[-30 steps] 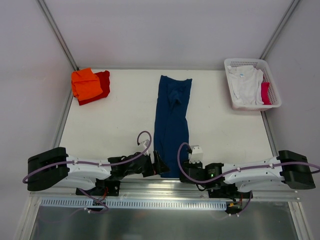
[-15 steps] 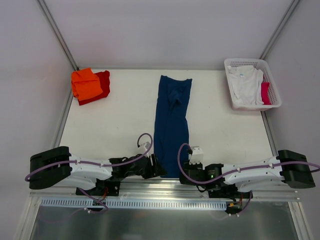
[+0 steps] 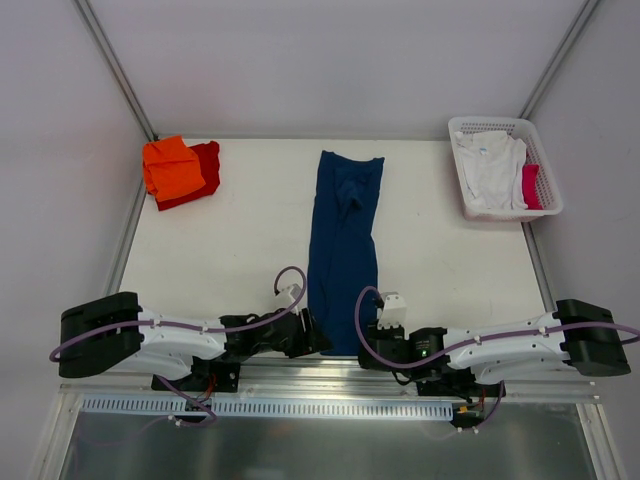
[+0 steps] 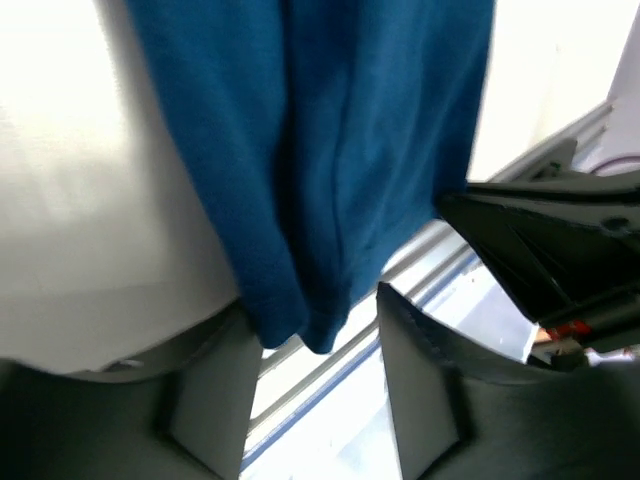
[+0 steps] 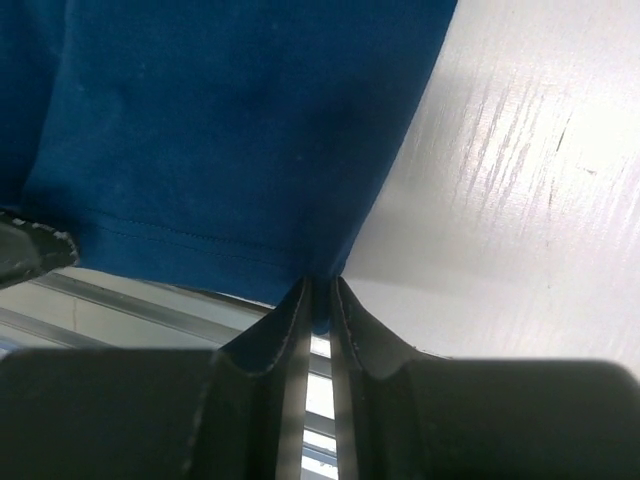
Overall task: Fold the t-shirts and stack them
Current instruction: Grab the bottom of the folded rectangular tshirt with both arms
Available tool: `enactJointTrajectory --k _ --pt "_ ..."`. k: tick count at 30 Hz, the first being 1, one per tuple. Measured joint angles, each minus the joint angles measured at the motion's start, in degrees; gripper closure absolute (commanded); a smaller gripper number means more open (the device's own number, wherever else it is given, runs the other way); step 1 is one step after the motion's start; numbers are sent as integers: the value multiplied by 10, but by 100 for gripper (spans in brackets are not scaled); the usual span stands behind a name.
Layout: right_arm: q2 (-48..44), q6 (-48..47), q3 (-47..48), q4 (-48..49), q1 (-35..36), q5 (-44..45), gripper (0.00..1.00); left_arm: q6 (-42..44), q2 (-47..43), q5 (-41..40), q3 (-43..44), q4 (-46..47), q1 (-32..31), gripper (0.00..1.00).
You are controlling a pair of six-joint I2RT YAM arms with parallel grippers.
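The left hand has edged in at the worktop's near edge, fingers apart astride one hem corner of the navy t-shirt, while the right hand seems clamped on the other, readying the next fold.

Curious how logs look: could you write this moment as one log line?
navy shirt: long strip | left fingers: open around hem | right fingers: shut on hem

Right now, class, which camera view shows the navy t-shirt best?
Top external: the whole navy t-shirt lies there as a long strip. Left wrist shows only its hanging near corner; right wrist only its stitched hem.
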Motion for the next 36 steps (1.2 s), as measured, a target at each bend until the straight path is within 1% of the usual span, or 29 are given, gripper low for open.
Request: enactJointTrajectory --k 2,3,4,6,8,9,11,12,13,20,24,29,36 --pt "0 0 2 0 0 1 89 0 5 -5 2 -10 0 63" --pt "0 0 2 -1 0 2 94 1 8 -7 3 -15 0 69" --pt "0 0 2 -1 0 2 95 2 11 -8 4 -18 0 72" --pt "2 1 3 -1 0 2 100 1 20 -9 8 -20 0 73" --pt "5 2 3 -1 0 2 100 1 28 -9 13 -21 0 76" --pt "7 2 3 -1 0 2 100 1 31 -9 15 -21 0 82" --pt "11 2 3 -1 0 2 100 2 37 -9 18 -23 0 88" --pt "12 2 4 -1 0 2 100 3 38 -9 18 -23 0 99" --pt "13 2 4 -1 0 2 100 2 39 -9 19 -23 0 100" --pt "13 2 4 -2 0 3 100 10 52 -9 35 -30 0 100" --pt "13 0 17 -17 0 8 100 20 61 -9 54 -49 0 100" --pt "12 -8 47 -47 1 34 100 49 53 -16 88 -116 0 100" --pt "-9 -22 68 -63 -4 60 100 111 11 -47 122 -237 14 100"
